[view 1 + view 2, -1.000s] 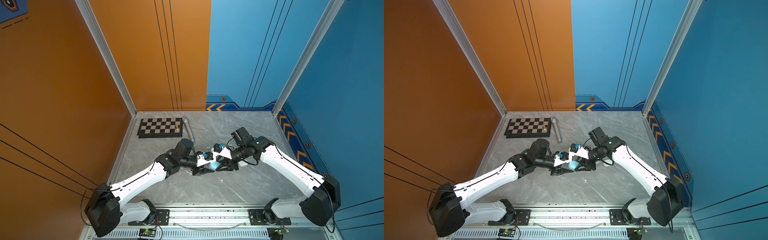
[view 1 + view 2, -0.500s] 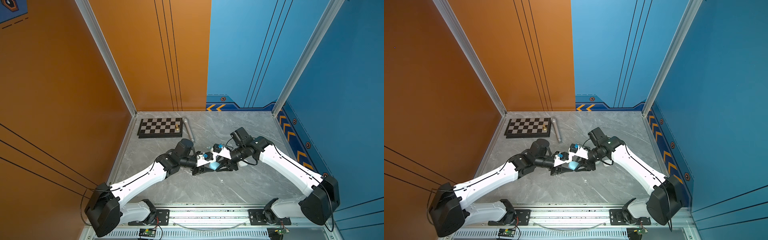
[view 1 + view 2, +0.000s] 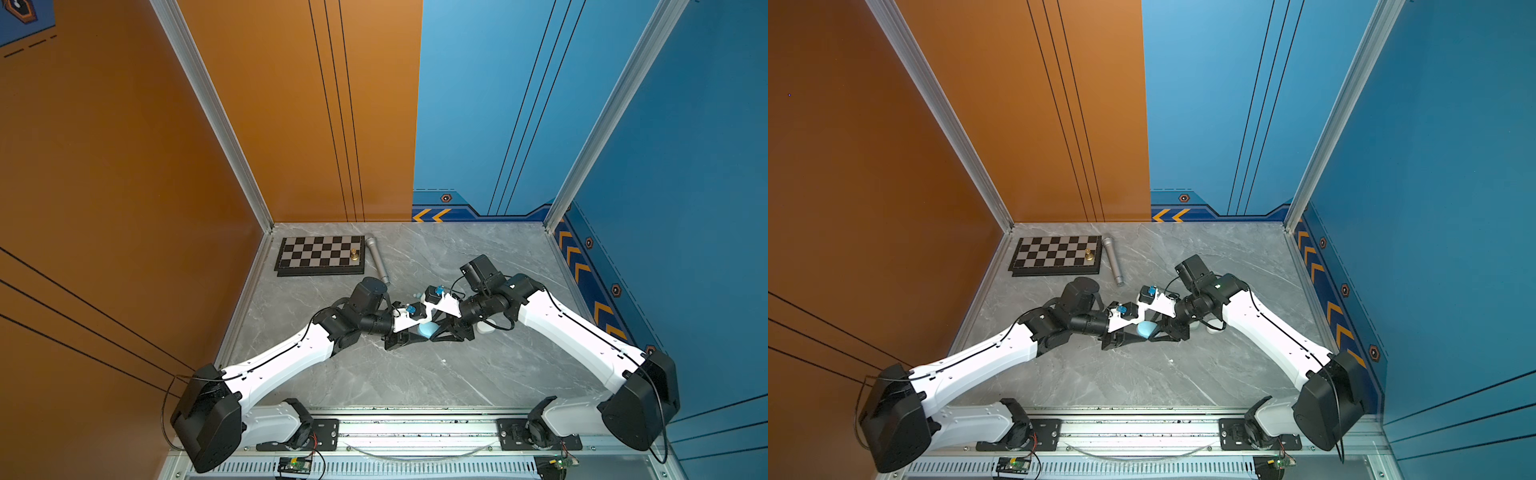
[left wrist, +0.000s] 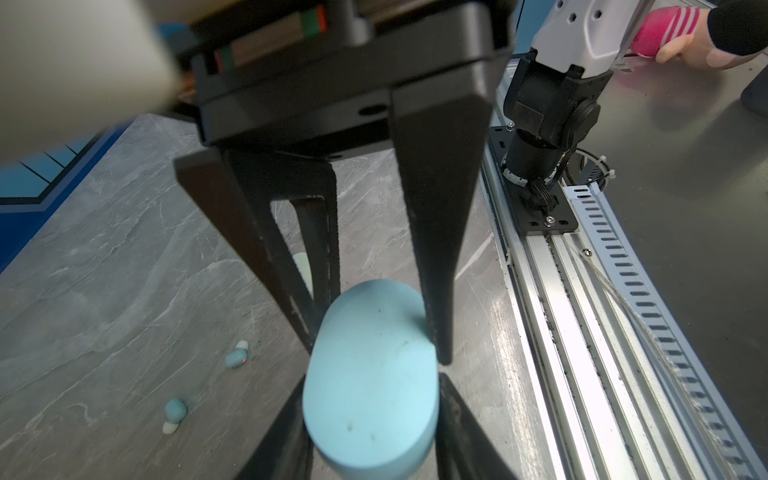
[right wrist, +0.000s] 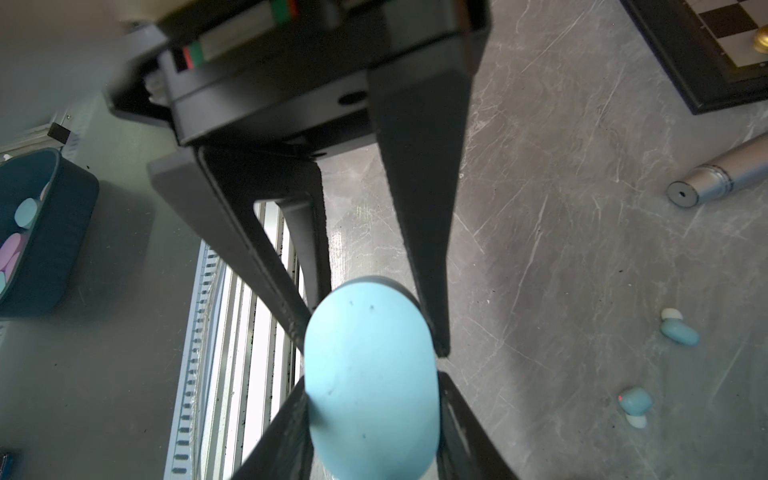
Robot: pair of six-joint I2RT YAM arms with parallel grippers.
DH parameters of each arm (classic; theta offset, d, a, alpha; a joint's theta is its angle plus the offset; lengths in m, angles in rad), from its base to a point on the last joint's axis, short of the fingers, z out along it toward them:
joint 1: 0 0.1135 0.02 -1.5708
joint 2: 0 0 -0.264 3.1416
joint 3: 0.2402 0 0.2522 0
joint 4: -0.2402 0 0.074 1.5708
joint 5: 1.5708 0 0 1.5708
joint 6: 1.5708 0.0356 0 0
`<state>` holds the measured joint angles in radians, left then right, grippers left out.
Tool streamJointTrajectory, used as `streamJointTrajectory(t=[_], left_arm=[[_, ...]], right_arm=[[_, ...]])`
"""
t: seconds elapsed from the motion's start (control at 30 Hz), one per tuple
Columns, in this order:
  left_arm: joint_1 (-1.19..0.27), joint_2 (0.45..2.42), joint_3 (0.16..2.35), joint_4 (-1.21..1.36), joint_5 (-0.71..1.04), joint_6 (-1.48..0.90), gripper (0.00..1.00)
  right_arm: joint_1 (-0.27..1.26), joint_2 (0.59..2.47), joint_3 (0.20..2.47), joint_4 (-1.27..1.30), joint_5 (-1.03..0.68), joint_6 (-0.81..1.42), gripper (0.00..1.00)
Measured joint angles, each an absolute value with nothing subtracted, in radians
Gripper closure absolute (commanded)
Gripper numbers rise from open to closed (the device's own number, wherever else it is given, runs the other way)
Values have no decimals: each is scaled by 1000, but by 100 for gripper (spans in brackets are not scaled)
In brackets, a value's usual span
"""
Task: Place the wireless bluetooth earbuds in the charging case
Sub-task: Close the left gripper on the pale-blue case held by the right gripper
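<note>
At table centre: left tool, right tool both clamp pale blue case; earbuds loose nearby.

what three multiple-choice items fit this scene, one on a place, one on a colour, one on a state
1. The chessboard lies: A) at the table's far left corner B) between the grippers C) by the near rail
2. The case clamped by the left gripper and right gripper is: A) red B) pale blue C) black
3. The two earbuds are: A) seated in the case B) pinched in a gripper C) loose on the table

1 A, both top views show it in that corner; 2 B, both wrist views show its blue shell; 3 C, they lie on the table.
</note>
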<state>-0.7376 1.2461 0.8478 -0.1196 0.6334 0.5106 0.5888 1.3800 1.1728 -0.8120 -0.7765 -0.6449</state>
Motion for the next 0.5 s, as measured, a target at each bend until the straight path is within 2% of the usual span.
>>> streamJointTrajectory(t=[0.5], left_arm=[[-731,1246,850,-76,604,496,100]], right_arm=[[558,1331,1120,-693,-789,-496,50]])
